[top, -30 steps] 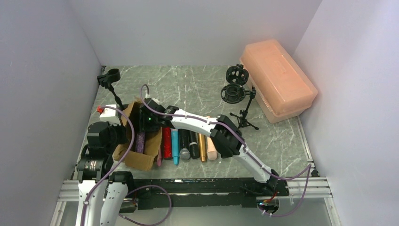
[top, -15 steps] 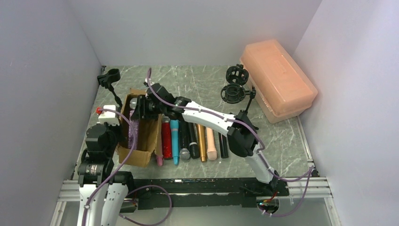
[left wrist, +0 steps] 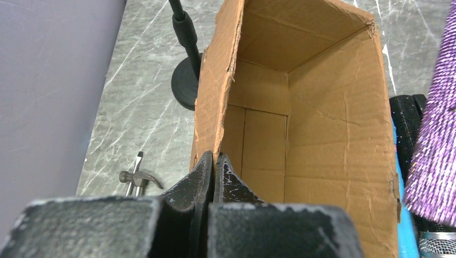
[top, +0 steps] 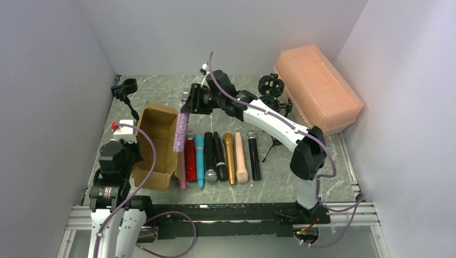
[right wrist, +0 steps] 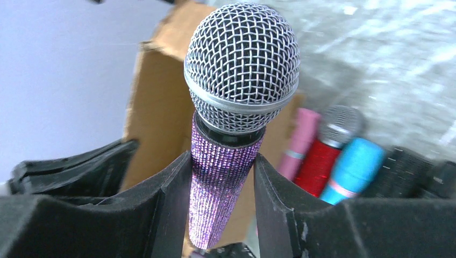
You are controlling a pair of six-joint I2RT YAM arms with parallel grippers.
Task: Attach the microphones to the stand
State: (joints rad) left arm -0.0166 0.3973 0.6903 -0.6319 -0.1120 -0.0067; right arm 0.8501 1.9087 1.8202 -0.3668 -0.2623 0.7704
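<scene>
**Airborne: purple glitter microphone [right wrist: 242, 64], gripped under the head**

Right gripper [right wrist: 220, 177] pinches it just below the mesh, body hanging in air just beside the cardboard box [top: 161, 121]. Likely rigid and head-heavy. Glitter should aid grip; avoid squeezing the mesh. Left gripper [left wrist: 213, 172] is clamped on the box wall.

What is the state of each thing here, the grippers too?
purple glitter microphone: held in the air
right gripper: shut on it
cardboard box: open, looks empty
left gripper: shut on its wall
other microphones: lying in a row
left stand clip: empty
peach container: closed
</scene>
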